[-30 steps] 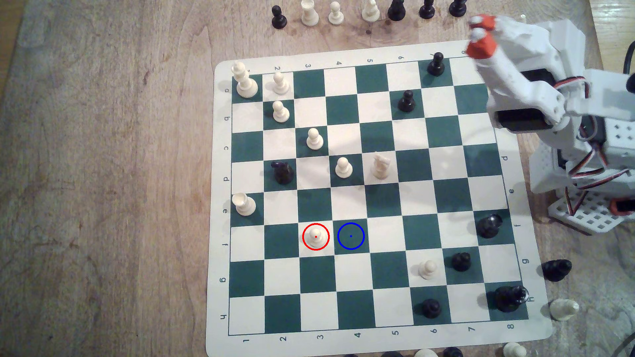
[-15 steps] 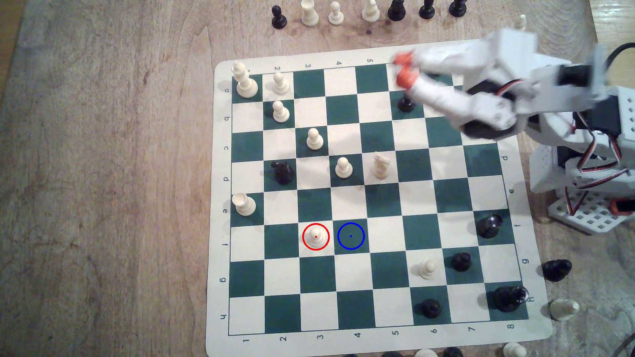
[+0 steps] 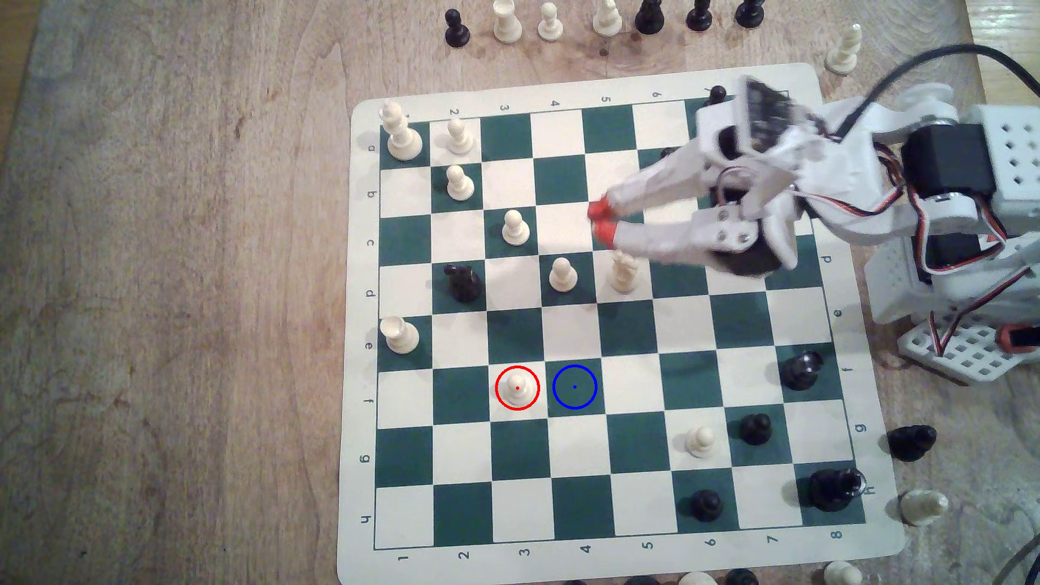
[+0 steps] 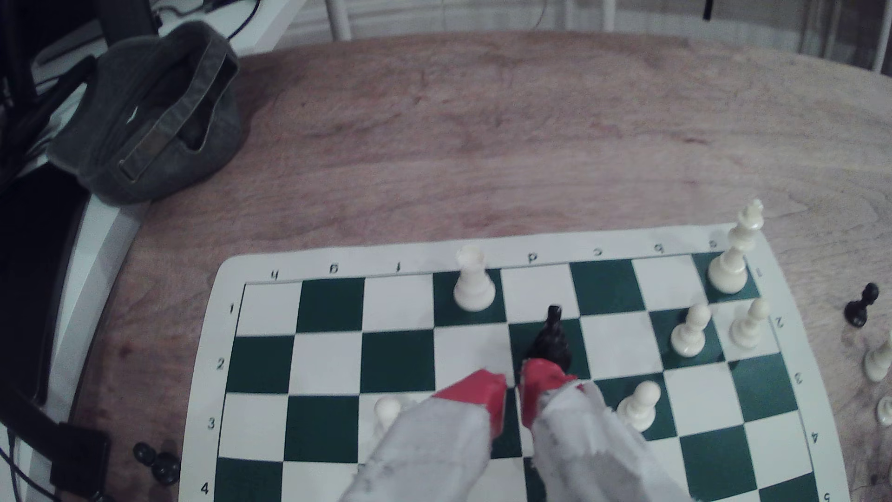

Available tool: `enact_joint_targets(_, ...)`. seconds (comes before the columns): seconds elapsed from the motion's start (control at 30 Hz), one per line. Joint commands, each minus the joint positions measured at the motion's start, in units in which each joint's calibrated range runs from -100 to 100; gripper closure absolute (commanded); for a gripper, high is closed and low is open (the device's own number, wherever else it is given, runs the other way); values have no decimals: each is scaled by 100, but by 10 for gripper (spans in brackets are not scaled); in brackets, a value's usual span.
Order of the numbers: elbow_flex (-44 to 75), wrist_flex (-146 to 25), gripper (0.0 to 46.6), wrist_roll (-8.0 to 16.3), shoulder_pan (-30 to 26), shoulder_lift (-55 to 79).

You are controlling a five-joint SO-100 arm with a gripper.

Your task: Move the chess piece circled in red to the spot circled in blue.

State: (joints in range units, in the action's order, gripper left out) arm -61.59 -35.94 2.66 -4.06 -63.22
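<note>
The chess piece (image 3: 517, 388), a cream pawn ringed in red, stands on a cream square in the lower middle of the board (image 3: 360, 315). Just to its right in the exterior view is the spot (image 3: 574, 387), a bare dark green square with a blue ring. My gripper (image 3: 601, 219) hovers over the board's upper middle, well above and to the right of both in that view. Its red fingertips (image 3: 597, 208) are slightly apart with nothing between them. In the wrist view the gripper (image 4: 514, 386) half hides the pawn (image 4: 386, 409).
A cream knight (image 3: 623, 273) and a cream pawn (image 3: 563, 274) stand just below my fingers in the exterior view. A black knight (image 3: 462, 283) and a cream rook (image 3: 398, 334) stand further left. Captured pieces line the board's edges. A grey cap (image 4: 149, 111) lies on the table.
My arm has swung from the board's upper right corner down and left to its upper middle. The pawn and the other pieces have not moved.
</note>
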Motion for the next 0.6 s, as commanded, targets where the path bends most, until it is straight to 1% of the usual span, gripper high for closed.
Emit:
enact_joint_targets(0.0,1599,-288,437,200,-193,1424)
enact_joint_targets(0.1,2097,-321,418,464,-201,2069)
enact_joint_targets(0.13,2533,-485,413,645,-201,2527)
enact_joint_targets(0.17,2777,-665,406,708,-201,2765)
enact_joint_targets(0.27,3584,-1238,397,806,-279,3631)
enact_joint_targets(0.33,3911,-1427,393,830,-302,3970)
enact_joint_targets(0.4,4446,-1664,393,928,-287,4471)
enact_joint_targets(0.53,4899,-1836,363,933,-326,5031)
enact_joint_targets(0.57,5271,-2025,354,933,-349,5362)
